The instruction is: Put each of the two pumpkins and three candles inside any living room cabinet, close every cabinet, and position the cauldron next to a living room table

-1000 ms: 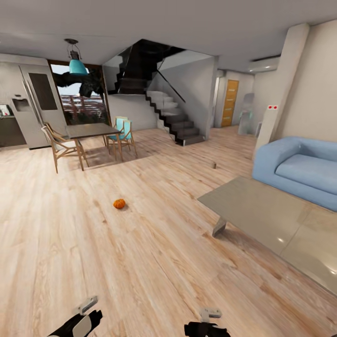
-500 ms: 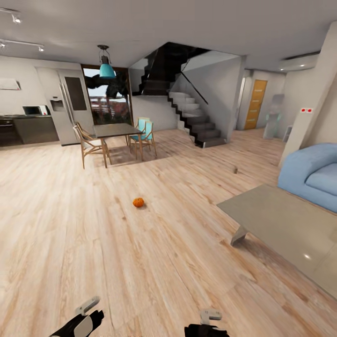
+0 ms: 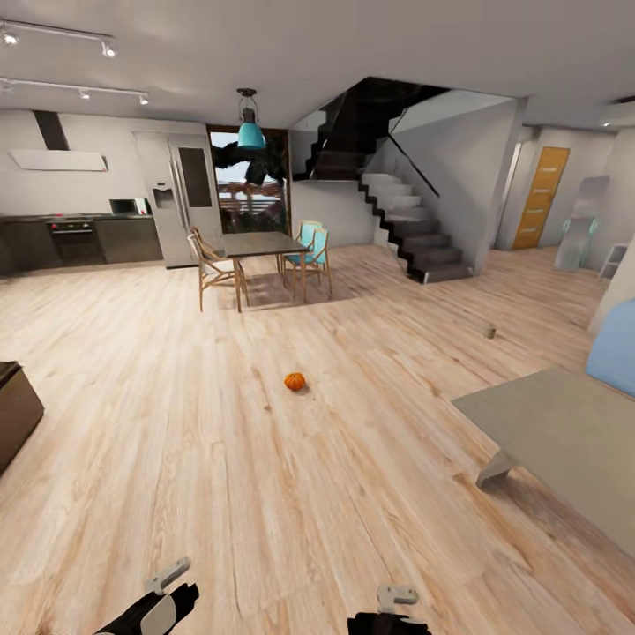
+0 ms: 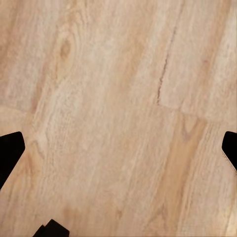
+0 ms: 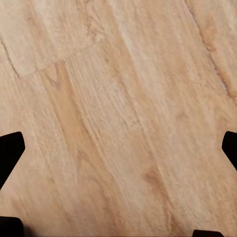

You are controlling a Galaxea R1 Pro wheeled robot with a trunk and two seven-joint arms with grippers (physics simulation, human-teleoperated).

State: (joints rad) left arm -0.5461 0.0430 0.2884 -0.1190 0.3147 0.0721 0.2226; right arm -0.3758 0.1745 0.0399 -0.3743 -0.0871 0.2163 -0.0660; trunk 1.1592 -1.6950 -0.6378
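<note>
Where floorboards lie bare, pumpkin [image 3: 295,381] alone

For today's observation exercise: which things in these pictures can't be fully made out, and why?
- Small object on the floor, head view: too small to identify.
- Dark wooden unit, head view: cut off by the left edge.
- Low table and blue sofa, head view: cut off by the right edge.
- Left gripper and right gripper, head view: cropped by the bottom edge.
</note>
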